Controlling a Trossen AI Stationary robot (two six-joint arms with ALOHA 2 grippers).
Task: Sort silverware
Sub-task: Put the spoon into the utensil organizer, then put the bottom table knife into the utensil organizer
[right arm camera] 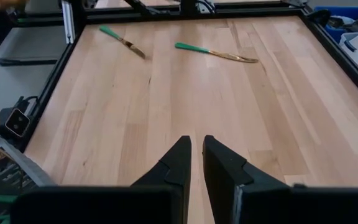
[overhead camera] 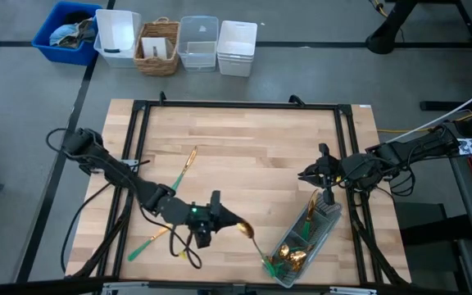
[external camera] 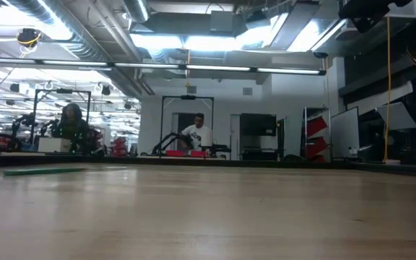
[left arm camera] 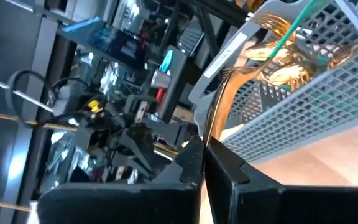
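My left gripper (overhead camera: 234, 223) is near the table's near edge, just left of the grey mesh tray (overhead camera: 328, 215), and is shut on a gold-headed spoon (overhead camera: 247, 230). The spoon's teal handle runs toward the tray's near corner (overhead camera: 267, 264). The tray holds several gold and teal pieces (left arm camera: 278, 53). A fork (overhead camera: 185, 168) and one more piece (overhead camera: 150, 242) (overhead camera: 188, 258) lie flat on the wood. My right gripper (right arm camera: 196, 155) hovers slightly open over bare wood by the tray's far end (overhead camera: 306, 174). My left gripper pinches the spoon by its gold head between the two fingers, coming level from the table's left. The gold shaft runs on past the fingertips toward the tray. The spoon is lifted clear of the wood.
Bins and a basket (overhead camera: 158, 47) stand beyond the table's far edge. A black frame (overhead camera: 236, 105) runs around the tabletop. Bare wood stretches across the table's middle (right arm camera: 185, 93). A green handle (external camera: 42, 172) lies on the wood in the low view, and people show far back in the room.
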